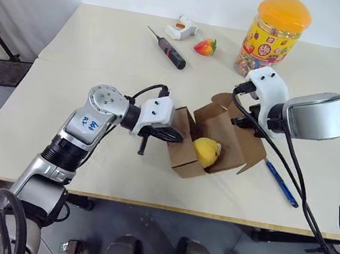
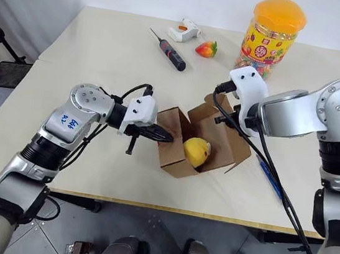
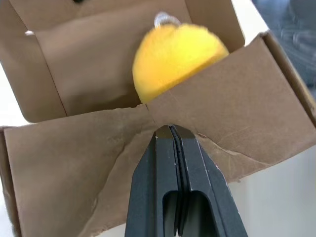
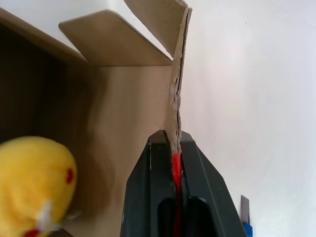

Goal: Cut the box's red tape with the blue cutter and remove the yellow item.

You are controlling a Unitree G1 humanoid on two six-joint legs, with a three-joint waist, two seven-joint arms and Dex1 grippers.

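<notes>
Seemed soft, light and squashy, yellow item (image 1: 206,151) at 6 o'clock inside open box (image 1: 182,157), flap pinched by right hand, shut left hand (image 1: 178,139) against the box's side; best squeezed gently round its middle.

A pale desk (image 1: 105,49) carries an opened brown box (image 1: 215,142) near its front edge, with a blue cutter (image 1: 280,182) just to its right. Toward the back lie a black screwdriver (image 1: 168,48), a white tool (image 1: 181,28), a strawberry toy (image 1: 205,46) and an orange-lidded candy jar (image 1: 273,35).
</notes>
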